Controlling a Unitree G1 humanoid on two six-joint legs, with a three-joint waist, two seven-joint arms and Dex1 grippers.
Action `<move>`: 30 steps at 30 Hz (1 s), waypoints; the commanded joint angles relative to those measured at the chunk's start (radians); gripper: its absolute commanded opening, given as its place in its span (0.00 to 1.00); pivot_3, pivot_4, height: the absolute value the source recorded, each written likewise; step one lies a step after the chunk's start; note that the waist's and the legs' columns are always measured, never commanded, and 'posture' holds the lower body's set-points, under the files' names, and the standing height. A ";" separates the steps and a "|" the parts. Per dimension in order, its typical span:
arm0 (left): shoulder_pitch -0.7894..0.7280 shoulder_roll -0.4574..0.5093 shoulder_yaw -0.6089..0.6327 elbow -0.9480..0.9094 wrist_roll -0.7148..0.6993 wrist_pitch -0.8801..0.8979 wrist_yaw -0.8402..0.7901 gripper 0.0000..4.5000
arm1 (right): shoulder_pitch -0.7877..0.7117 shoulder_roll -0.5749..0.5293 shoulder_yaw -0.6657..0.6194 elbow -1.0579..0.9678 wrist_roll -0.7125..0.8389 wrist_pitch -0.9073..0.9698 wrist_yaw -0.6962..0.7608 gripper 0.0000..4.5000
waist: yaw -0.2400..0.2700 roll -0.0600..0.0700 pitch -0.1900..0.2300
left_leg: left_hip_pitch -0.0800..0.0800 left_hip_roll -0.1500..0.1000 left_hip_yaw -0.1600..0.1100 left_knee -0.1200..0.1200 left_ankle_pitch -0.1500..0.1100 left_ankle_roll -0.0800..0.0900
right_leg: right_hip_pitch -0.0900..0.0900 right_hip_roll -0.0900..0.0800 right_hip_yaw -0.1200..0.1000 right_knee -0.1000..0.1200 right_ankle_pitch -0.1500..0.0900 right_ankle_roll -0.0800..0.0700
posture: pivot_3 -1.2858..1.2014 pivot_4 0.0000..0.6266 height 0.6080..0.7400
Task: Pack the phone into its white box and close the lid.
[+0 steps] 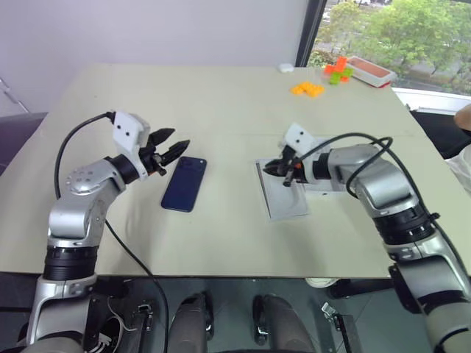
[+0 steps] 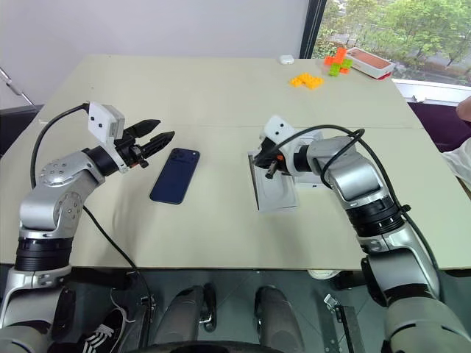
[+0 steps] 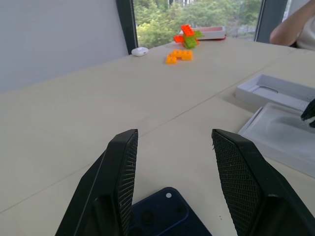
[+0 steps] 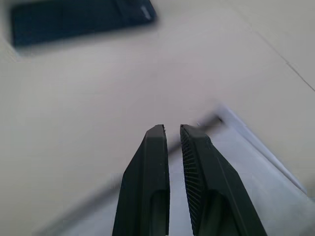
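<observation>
The beige surface carries everything, and no brand, label or writing on it can be read.

The white box lies open as a shallow tray directly under the right gripper. Its fingers are pressed nearly together with only a thin slit between them, and they pinch nothing. They point down at a slant over the tray. In the right wrist view the tray's raised rim runs just beyond the fingertips.

A second white piece with deeper sides, which may be the lid, lies on the far side of the tray from the left fingers, just beside it. Whether the two touch cannot be told. Its inner face shows a rounded recess.

The phone lies flat on the surface, dark navy, glossy back up, between the two grippers and well apart from the tray. Its lens cluster sits at the end nearest the left gripper. The left fingers are spread apart and empty, held level just above the phone's camera corner without touching it.

Far beyond both pairs of fingers, near the window edge, lie orange and green toy bricks, a red-rimmed tray and a small white case.
</observation>
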 commanded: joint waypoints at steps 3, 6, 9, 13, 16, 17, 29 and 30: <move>0.024 0.046 0.043 -0.034 -0.031 -0.010 -0.060 0.56 | 0.006 -0.015 0.057 0.038 -0.087 -0.128 0.046 0.12 | -0.005 0.000 0.000 | 0.000 0.001 0.000 0.000 0.000 0.001 | 0.000 0.001 0.000 0.000 0.000 0.001 | 0.52 0.24 1.00; 0.061 0.075 0.047 -0.062 -0.054 0.006 -0.109 0.56 | 0.008 -0.015 0.089 0.057 -0.133 -0.172 0.056 0.12 | -0.006 0.000 0.000 | 0.001 0.001 0.000 0.000 0.000 0.001 | -0.001 0.003 0.000 0.002 0.000 0.001 | 0.52 0.24 1.00; 0.099 0.102 0.042 -0.093 -0.068 0.015 -0.143 0.56 | 0.014 -0.016 0.112 0.073 -0.170 -0.205 0.071 0.12 | -0.004 0.001 0.000 | 0.001 0.002 0.000 0.000 0.000 0.000 | -0.001 0.003 0.000 0.002 0.000 0.001 | 0.52 0.24 1.00; 0.101 0.096 0.053 -0.109 -0.071 0.025 -0.120 0.56 | 0.022 -0.015 0.129 0.078 -0.201 -0.222 0.097 0.12 | 0.001 0.001 0.000 | 0.000 0.001 0.000 0.001 -0.001 -0.002 | -0.001 0.001 0.000 0.002 0.000 0.000 | 0.52 0.24 1.00; 0.096 0.092 0.052 -0.118 -0.071 0.027 -0.105 0.56 | 0.026 -0.005 0.133 0.074 -0.210 -0.215 0.112 0.12 | -0.001 0.000 0.000 | 0.000 0.000 0.000 0.001 -0.002 -0.002 | -0.001 0.000 0.000 0.001 0.000 0.000 | 0.52 0.24 1.00; 0.095 0.091 0.051 -0.120 -0.073 0.028 -0.102 0.56 | 0.027 0.001 0.130 0.070 -0.208 -0.209 0.116 0.12 | -0.001 0.000 0.000 | 0.000 0.000 0.000 0.001 -0.002 -0.002 | -0.001 0.000 0.000 0.001 0.000 0.000 | 0.52 0.24 1.00; 0.084 0.091 0.052 -0.095 -0.065 0.015 -0.075 0.56 | -0.010 0.054 0.060 0.104 -0.190 -0.152 0.089 0.12 | -0.003 0.001 0.000 | 0.000 0.001 0.000 0.001 -0.002 -0.002 | -0.001 0.000 0.000 0.002 0.000 0.000 | 0.52 0.24 1.00; 0.083 0.091 0.052 -0.094 -0.065 0.015 -0.075 0.56 | -0.015 0.052 0.057 0.113 -0.191 -0.156 0.089 0.12 | -0.002 0.001 0.000 | 0.000 0.001 0.000 0.001 -0.002 -0.002 | -0.001 0.000 0.000 0.002 0.000 0.000 | 0.52 0.24 1.00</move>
